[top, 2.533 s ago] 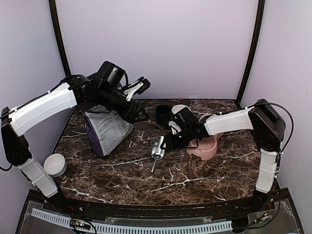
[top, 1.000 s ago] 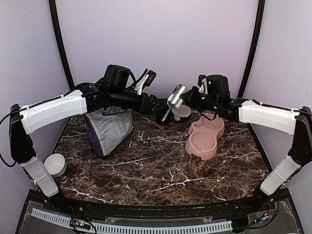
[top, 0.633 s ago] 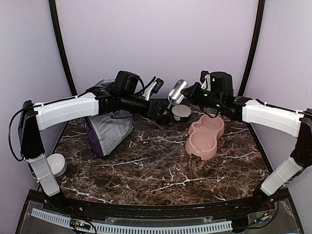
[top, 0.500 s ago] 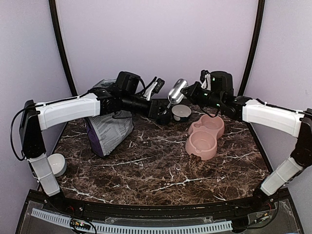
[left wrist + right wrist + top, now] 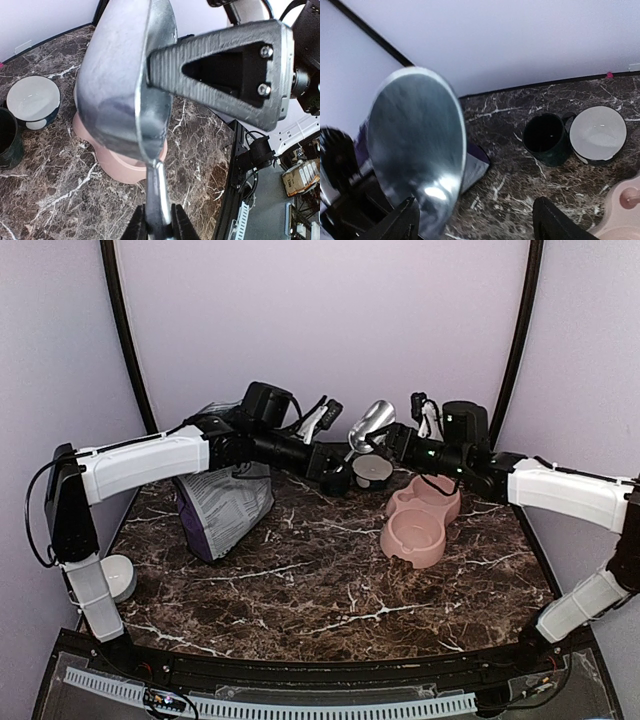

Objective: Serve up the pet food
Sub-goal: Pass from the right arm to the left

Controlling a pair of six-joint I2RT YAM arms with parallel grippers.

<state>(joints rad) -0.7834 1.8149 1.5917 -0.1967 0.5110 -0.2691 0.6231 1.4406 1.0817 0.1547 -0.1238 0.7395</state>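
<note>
We see shiny silver metal scoop [image 5: 120, 90], handle pinched in left gripper [image 5: 159, 227], pink plastic bowl [image 5: 117, 165] behind, round white bowl [image 5: 31, 100] left.

One scoop [image 5: 371, 424], bag [image 5: 225, 508], mug [image 5: 546, 137], pink double bowl [image 5: 410, 553]; two white bowls [image 5: 116, 576] [image 5: 374, 470].

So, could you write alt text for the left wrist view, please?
A metal scoop fills the frame, its handle pinched in the left gripper, the other arm's dark finger beside its bowl. Below: pink double bowl, white bowl, marble table.
</note>
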